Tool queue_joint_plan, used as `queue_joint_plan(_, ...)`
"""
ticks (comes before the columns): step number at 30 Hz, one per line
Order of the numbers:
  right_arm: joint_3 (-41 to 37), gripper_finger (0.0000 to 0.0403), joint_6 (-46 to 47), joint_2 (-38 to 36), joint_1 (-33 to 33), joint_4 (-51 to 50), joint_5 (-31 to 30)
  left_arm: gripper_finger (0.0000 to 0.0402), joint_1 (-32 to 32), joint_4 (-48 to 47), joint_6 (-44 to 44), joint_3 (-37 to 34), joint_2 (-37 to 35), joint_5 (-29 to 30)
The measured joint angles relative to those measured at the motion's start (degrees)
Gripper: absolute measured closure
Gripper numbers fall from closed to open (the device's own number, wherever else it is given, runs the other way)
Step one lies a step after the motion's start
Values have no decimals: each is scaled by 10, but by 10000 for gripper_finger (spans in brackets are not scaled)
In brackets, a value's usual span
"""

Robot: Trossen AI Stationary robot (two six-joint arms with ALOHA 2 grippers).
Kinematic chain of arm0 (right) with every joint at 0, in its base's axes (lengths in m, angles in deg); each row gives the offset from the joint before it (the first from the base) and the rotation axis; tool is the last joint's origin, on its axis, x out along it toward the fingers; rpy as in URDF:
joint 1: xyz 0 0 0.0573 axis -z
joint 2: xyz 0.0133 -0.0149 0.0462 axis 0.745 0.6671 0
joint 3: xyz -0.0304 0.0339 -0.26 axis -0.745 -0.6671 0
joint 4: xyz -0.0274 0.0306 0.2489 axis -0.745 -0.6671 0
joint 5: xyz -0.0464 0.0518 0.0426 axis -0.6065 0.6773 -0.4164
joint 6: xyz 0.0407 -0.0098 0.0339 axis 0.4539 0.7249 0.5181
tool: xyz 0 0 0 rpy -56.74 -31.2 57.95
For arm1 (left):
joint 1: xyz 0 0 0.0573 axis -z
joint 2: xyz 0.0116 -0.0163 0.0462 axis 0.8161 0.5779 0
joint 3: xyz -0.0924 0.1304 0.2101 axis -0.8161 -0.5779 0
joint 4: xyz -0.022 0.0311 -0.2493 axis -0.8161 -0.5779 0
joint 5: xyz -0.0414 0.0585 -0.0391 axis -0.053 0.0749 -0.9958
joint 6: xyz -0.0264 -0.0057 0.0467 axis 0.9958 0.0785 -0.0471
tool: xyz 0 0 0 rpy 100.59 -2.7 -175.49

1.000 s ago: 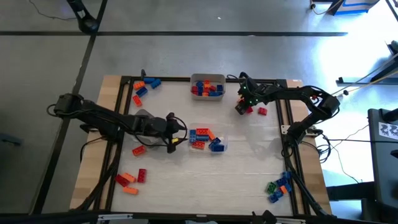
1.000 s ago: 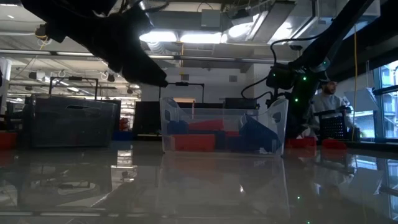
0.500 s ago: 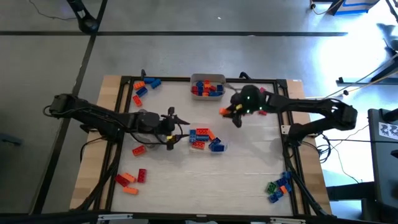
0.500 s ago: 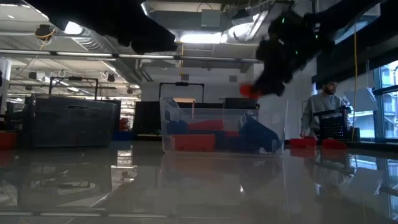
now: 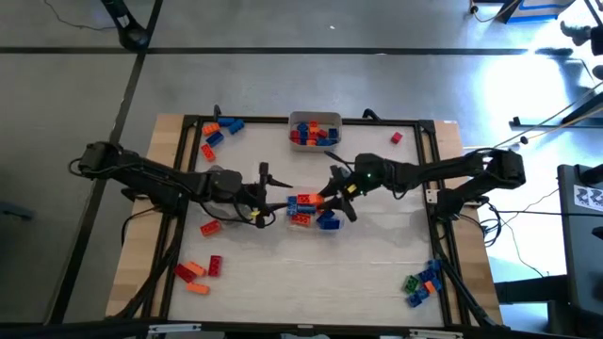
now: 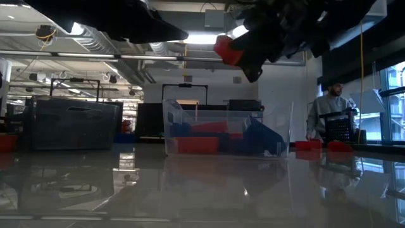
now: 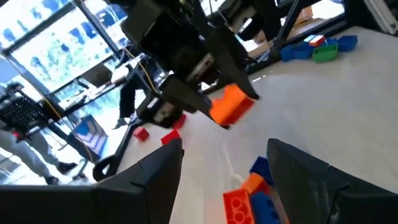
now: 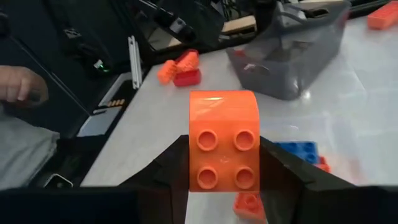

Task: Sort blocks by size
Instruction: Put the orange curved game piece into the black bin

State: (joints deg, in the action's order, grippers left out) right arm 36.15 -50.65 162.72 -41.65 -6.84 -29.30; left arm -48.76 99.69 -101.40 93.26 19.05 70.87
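The right gripper (image 8: 222, 163) clamps a small orange four-stud plastic brick (image 8: 222, 139) between its two dark fingers and hangs just above the clear plastic tray (image 5: 337, 219) at the table's centre, where red, orange and blue bricks already lie. The left gripper (image 5: 267, 196) waits just left of that tray with its jaws parted and nothing between them. To finish this step cleanly, the right arm should probably hold the brick up over the tray, wait for the left gripper to close on it and only then let go, so the piece does not fall. The left gripper is near in order to take the brick: the two tools face each other across the tray. Farther back sits a grey plastic bin (image 5: 314, 120) holding more bricks. Loose bricks lie scattered around: a cluster at the far left corner (image 5: 217, 132), a group at the near left (image 5: 198, 270), a single red one left of centre (image 5: 210, 228), a blue, green and orange heap at the near right corner (image 5: 423, 283), and a lone red brick at the far right (image 5: 397, 137). A person (image 6: 331, 114) stands in the room beyond the table.
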Motion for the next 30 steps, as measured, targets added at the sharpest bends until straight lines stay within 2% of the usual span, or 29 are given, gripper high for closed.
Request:
queue_joint_plan(6,0,257,50,37,-1,58,-4,179,6,-7,-62,31,36,-1)
queue_joint_plan(12,7,257,69,62,-2,81,-1,179,13,-10,-131,58,75,-39)
queue_joint_plan(20,44,256,74,96,-12,80,17,179,-2,-9,-140,68,115,-38)
queue_joint_plan(26,66,256,74,118,-13,79,12,179,-4,-4,-130,68,117,-39)
queue_joint_plan(30,85,256,79,136,-13,78,0,179,-3,-9,-125,68,117,-61)
